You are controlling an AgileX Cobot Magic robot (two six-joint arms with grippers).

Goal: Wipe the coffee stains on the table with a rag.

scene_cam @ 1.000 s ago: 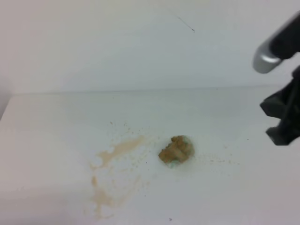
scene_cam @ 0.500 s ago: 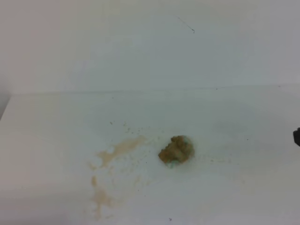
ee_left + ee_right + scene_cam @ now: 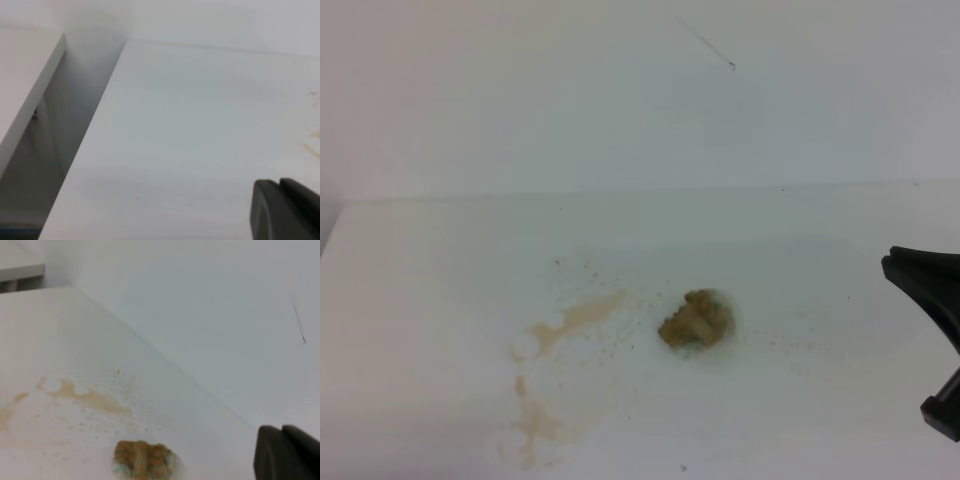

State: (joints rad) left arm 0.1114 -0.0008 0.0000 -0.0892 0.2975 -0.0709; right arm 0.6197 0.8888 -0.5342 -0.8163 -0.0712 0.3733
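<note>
White wall behind, white table [image 3: 440,260] in front, matte top. Right gripper [image 3: 932,290] enters at the table's right edge in the high view; half a second ago only a sliver of it showed there, and a second ago the arm stood higher at that edge. Its jaws are shut, nothing between them. In the right wrist view the dark fingertips [image 3: 287,455] press together, clear of the cloth. The rag [image 3: 697,320], a brown-blotched wad, lies alone near the table's middle, well apart from the gripper and in the same place as a second ago. Coffee stains [image 3: 560,330] lie to its left toward the front edge: one tan streak, pale smears, specks. Left gripper [image 3: 285,210] also closed and empty, over bare table by the left edge.

Judgement: rag released, stains only thinned; wiping is not finished, regrasp needed.
</note>
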